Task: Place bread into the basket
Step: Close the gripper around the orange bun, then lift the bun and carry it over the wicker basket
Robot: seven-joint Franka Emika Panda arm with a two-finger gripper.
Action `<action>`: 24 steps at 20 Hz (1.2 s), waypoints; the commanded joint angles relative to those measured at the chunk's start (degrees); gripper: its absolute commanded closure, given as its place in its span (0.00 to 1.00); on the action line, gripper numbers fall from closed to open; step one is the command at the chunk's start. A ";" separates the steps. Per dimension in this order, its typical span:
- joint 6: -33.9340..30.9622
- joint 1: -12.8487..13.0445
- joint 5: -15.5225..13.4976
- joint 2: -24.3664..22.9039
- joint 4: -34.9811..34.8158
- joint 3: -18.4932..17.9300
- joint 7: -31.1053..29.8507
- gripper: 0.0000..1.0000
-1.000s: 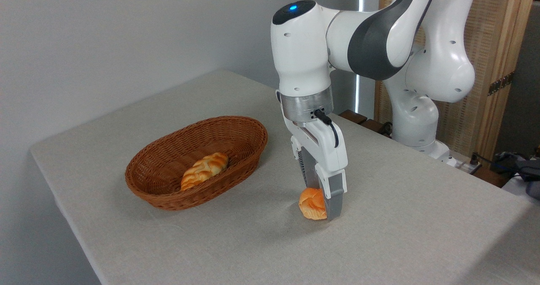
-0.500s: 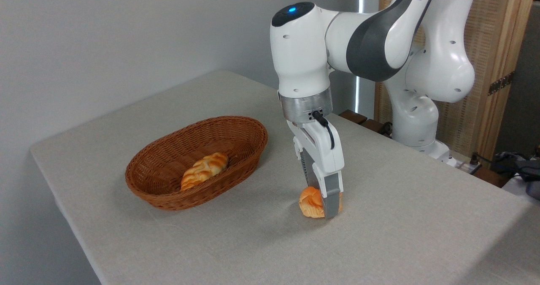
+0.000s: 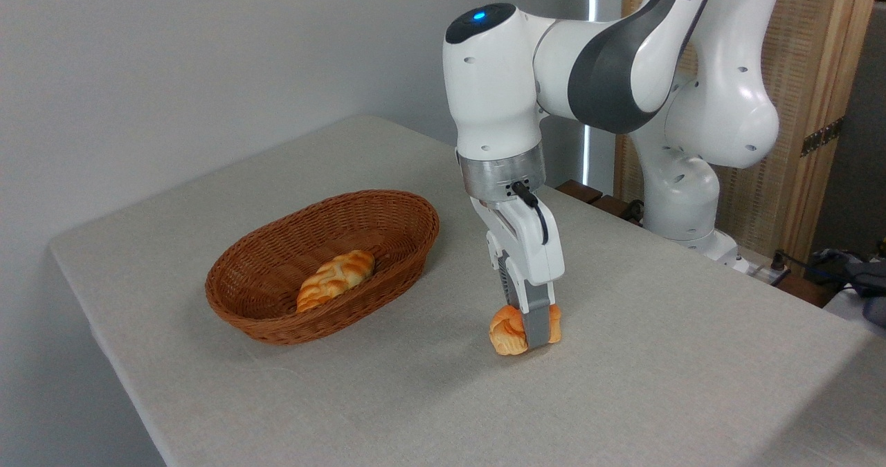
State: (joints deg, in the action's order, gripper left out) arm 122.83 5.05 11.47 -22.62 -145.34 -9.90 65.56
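Note:
The bread (image 3: 507,332), a small round orange bun, sits on the table to the right of the basket. My gripper (image 3: 531,332) points straight down with its grey fingers (image 3: 537,328) pressed into the bun, so it is shut on the bread. The near finger covers the bun's middle, and orange bulges out on both sides of it. The bun still rests on or just at the cloth. The basket (image 3: 408,226), oval brown wicker with low sides, stands about a hand's width to the left of the bun.
A paler braided loaf (image 3: 335,279) lies inside the basket. A light grey cloth covers the table (image 3: 657,356), whose front edge runs diagonally at lower left. The arm's white base (image 3: 682,204) stands at the back right, before a wooden screen.
The fingers have closed in on the bun, which now bulges around the near finger. The wrist has stayed in place.

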 commanded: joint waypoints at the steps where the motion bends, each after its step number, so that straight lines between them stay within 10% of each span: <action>1: 1.01 0.14 0.49 -0.32 -0.65 -0.56 1.15 0.71; 14: -28.00 0.22 -23.58 4.68 26.68 2.25 -7.45 0.65; 24: -23.53 0.31 -29.39 9.17 26.60 15.44 -22.14 0.65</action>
State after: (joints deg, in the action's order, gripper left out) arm 96.93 5.50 -15.41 -14.77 -119.81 5.35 45.83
